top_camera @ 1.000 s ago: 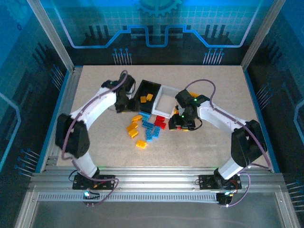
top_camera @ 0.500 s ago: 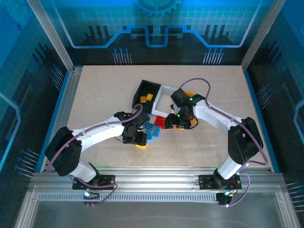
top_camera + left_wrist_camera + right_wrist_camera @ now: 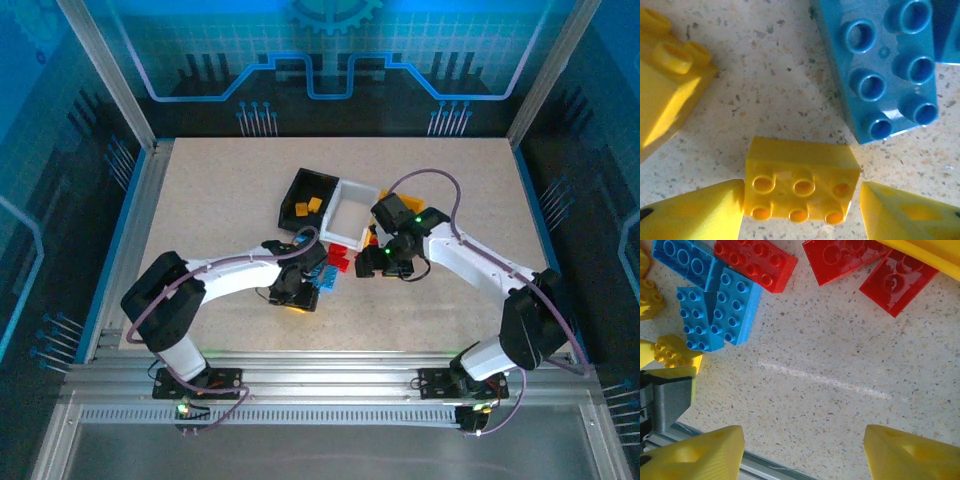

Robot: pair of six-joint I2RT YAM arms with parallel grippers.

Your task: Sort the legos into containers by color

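An orange-yellow lego (image 3: 800, 182) lies studs-up on the table between the fingertips of my left gripper (image 3: 802, 200), which is open; the left finger is at the brick's side and a thin gap shows at the right one. A blue lego (image 3: 885, 70) and another orange-yellow one (image 3: 670, 85) lie just beyond. In the top view the left gripper (image 3: 297, 290) is low over the near end of the pile. My right gripper (image 3: 802, 445) is open over bare table, with red legos (image 3: 755, 260) and blue legos (image 3: 715, 310) ahead of it.
The black bin (image 3: 296, 190) holds orange-yellow bricks, and the white bin (image 3: 342, 196) stands beside it. A corner of the orange-yellow bin (image 3: 930, 252) shows by the right arm (image 3: 470, 255). The table's near metal edge (image 3: 765, 467) is well clear of the right gripper.
My left arm has swung from the black bin down to the near end of the lego pile. The right gripper has stayed in place beside the red legos.
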